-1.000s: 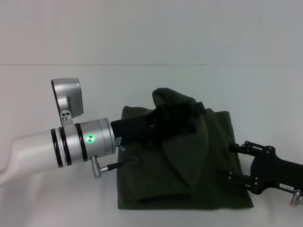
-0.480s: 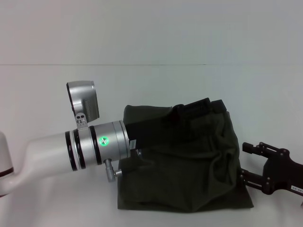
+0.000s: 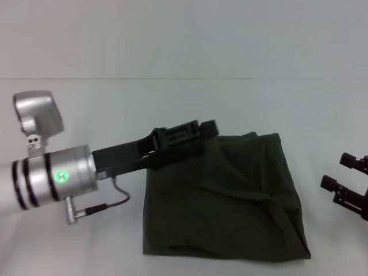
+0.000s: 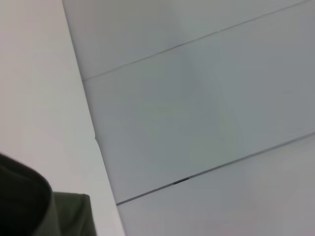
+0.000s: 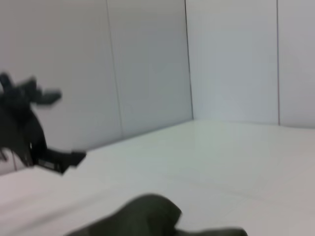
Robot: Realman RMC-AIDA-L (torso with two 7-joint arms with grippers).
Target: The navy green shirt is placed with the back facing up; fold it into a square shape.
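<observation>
The navy green shirt [image 3: 224,201] lies flat on the white table as a rough square, with a soft crease running toward its near right corner. My left gripper [image 3: 208,137] hovers over the shirt's far left corner, open and holding nothing. My right gripper [image 3: 338,171] is off the shirt's right side at the picture's edge, open and empty, with a strip of bare table between it and the cloth. A corner of the shirt [image 4: 71,216] shows in the left wrist view. In the right wrist view a fold of the shirt [image 5: 147,216] shows low, and the left gripper [image 5: 24,123] is farther off.
The white table [image 3: 172,98] runs back to a pale wall. The left arm's silver wrist [image 3: 54,175] and its cable [image 3: 109,201] hang over the table left of the shirt.
The left gripper carried the lifted cloth to the right, let it go and drew back left. The shirt now lies flat. The right gripper pulled away to the right.
</observation>
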